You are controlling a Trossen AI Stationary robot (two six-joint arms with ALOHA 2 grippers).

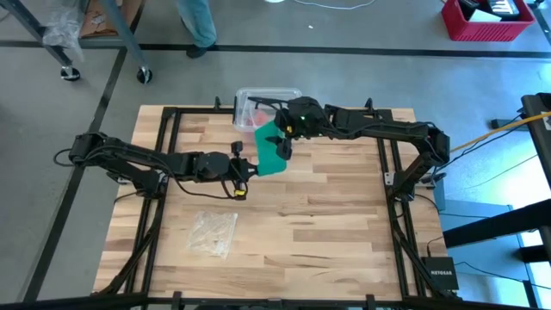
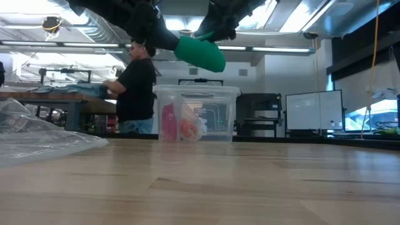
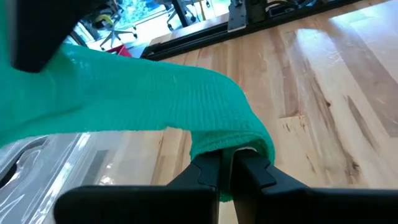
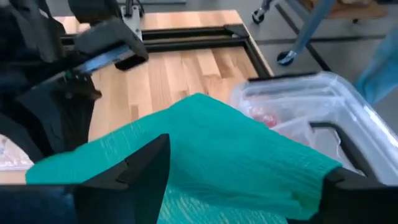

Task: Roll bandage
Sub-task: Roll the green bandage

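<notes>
The green bandage (image 1: 274, 153) is held in the air between both grippers, near the table's far edge; in the low view it (image 2: 201, 54) hangs well clear of the tabletop. My left gripper (image 1: 247, 169) is shut on its near end. My right gripper (image 1: 282, 131) has a bulky part of the bandage (image 4: 230, 149) between its widely spaced fingers. A short span runs from one gripper to the other. My left gripper pinches a folded-over edge of the bandage (image 3: 233, 144) between its two fingers, coming level from the table's left. The cloth bulges over the fingertips and runs off toward my right gripper, lifted clear of the table. My right gripper holds a thick bunch of the bandage (image 4: 186, 134) between its two fingers (image 4: 146, 168), which stand far apart with the cloth filling the gap. It comes from the table's right, slanting down. The bunch is lifted clear; the contact faces are hidden by the cloth.
A clear plastic box (image 1: 263, 102) with a black handle stands at the far edge just behind the grippers; it also shows in the low view (image 2: 195, 112). A crumpled clear wrapper (image 1: 213, 231) lies near the table's left front. A person stands beyond the table (image 2: 134, 87).
</notes>
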